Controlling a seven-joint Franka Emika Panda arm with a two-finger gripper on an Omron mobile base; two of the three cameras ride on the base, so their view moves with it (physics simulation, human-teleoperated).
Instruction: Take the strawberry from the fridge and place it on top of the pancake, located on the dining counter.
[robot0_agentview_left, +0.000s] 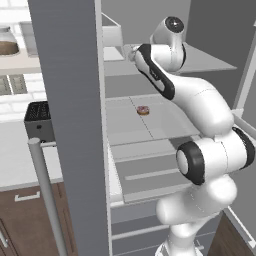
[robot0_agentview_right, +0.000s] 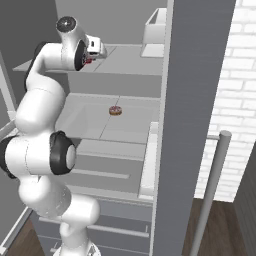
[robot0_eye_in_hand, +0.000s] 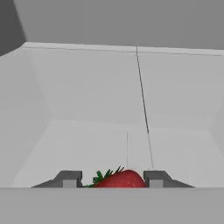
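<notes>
The fridge stands open, with my arm reaching onto its upper shelf. In the hand view, the bright-red strawberry with green leaves sits between my two dark fingertips. My gripper is shut on it, just above the pale shelf floor. A speck of the red strawberry shows under the hand in the right base view. The pancake and the dining counter are out of view.
A brownish-pink doughnut-like ring lies on the middle shelf below. A pale bin is fixed inside each open door, beside the upper shelf. The grey door panels with bar handles flank the arm. A wooden counter with a toaster lies left.
</notes>
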